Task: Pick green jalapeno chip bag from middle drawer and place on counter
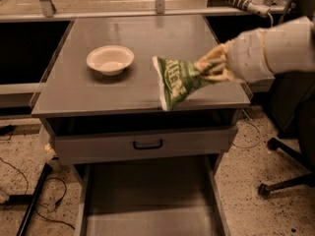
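Note:
The green jalapeno chip bag (177, 80) hangs in the air, tilted, over the right front part of the counter (133, 38). My gripper (212, 67) comes in from the right and is shut on the bag's right end. The bag's lower corner is near the counter's front edge; I cannot tell if it touches. The middle drawer (147, 200) is pulled out below, with a bare grey floor.
A white bowl (110, 59) sits on the counter's left half. A closed grey drawer front with a black handle (147, 144) is under the counter. An office chair base (288, 181) stands on the floor at the right. Cables lie on the floor at the left.

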Available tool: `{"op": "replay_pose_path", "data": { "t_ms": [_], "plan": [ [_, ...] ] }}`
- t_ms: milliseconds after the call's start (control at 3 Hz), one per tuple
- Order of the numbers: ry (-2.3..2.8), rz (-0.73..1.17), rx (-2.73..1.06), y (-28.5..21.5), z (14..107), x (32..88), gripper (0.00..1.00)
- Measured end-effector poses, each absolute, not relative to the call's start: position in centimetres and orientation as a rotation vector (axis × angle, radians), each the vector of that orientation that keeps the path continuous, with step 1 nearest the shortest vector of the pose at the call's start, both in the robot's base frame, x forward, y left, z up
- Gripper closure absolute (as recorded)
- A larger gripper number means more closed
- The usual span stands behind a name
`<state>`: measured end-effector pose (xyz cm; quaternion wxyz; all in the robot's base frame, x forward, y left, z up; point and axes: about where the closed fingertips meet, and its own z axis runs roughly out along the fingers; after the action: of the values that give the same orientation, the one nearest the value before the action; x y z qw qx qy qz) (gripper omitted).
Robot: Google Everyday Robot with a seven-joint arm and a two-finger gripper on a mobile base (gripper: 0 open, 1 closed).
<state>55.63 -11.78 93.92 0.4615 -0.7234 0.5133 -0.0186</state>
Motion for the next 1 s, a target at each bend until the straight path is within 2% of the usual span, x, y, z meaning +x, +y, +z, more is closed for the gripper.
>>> {"op": "replay_pose_path", "data": {
  "t_ms": [667, 1000],
  "plan": [
    [1.161, 0.167, -1.580, -10.6, 95.9, 62.8, 1.00],
    [1.156, 0.258, -1.474, -10.0, 94.6, 64.4, 1.00]
  ]
}}
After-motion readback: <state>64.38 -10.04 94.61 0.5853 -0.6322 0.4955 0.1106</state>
